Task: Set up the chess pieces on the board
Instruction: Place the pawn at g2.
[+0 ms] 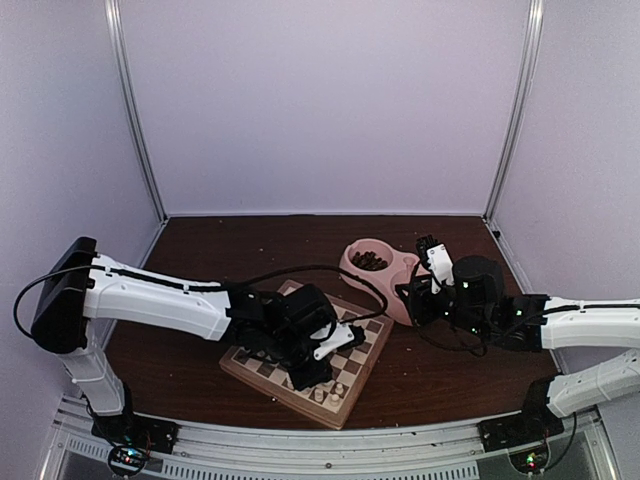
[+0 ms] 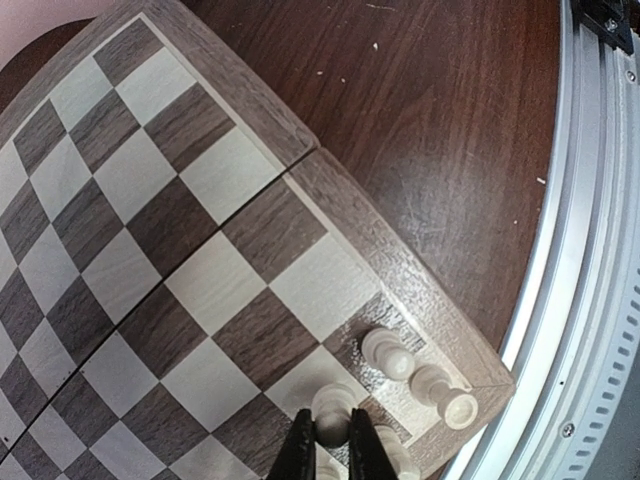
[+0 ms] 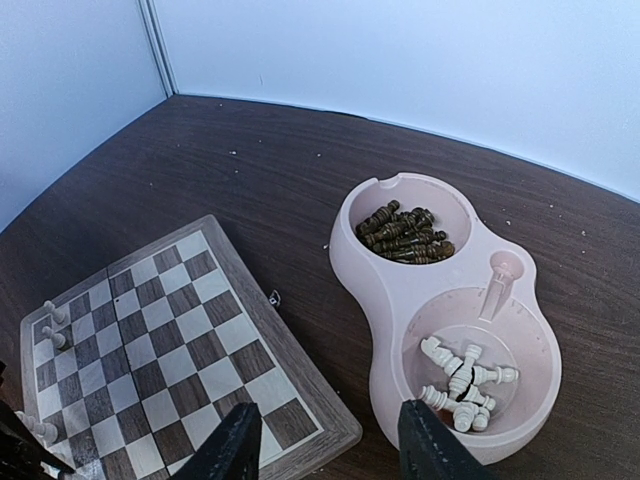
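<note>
Left tool pinches a cream piece at the board corner (right tool spread beside the bowl).

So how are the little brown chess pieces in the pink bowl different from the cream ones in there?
The dark brown chess pieces look almost black; the pale cream chess pieces are almost white. The brown ones are many and heaped up; the cream ones are few and in a small pile. Brown ones sit in the far cup of the pink double bowl, cream ones in the near cup. Both kinds lie tipped over.
</note>
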Controlling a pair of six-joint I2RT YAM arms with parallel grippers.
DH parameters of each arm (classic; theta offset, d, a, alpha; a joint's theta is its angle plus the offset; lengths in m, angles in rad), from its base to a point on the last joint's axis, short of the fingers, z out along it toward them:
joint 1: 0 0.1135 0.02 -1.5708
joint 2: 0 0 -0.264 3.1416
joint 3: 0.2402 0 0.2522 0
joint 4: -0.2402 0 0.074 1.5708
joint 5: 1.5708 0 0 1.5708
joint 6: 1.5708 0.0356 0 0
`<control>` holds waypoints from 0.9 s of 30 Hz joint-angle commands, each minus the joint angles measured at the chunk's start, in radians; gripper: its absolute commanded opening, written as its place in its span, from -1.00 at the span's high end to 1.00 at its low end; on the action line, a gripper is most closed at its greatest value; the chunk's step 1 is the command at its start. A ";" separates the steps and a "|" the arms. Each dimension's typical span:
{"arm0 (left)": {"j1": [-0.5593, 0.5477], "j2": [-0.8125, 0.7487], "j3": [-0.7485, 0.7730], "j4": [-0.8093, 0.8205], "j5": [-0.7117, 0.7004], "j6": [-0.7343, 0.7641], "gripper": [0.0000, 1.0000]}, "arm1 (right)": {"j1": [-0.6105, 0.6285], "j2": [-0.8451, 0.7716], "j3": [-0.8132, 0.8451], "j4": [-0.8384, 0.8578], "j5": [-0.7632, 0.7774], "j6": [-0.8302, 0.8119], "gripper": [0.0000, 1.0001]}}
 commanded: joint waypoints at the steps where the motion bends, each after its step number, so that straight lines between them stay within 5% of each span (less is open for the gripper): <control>1: -0.005 0.017 0.031 0.011 -0.004 0.019 0.87 | -0.005 -0.009 -0.009 0.005 0.006 -0.001 0.02; 22: -0.016 0.047 0.050 -0.026 -0.044 0.017 0.85 | -0.005 -0.017 -0.011 0.003 0.007 0.000 0.02; 27: -0.017 0.047 0.053 -0.026 -0.048 0.017 0.68 | -0.005 -0.015 -0.010 0.003 0.007 -0.001 0.01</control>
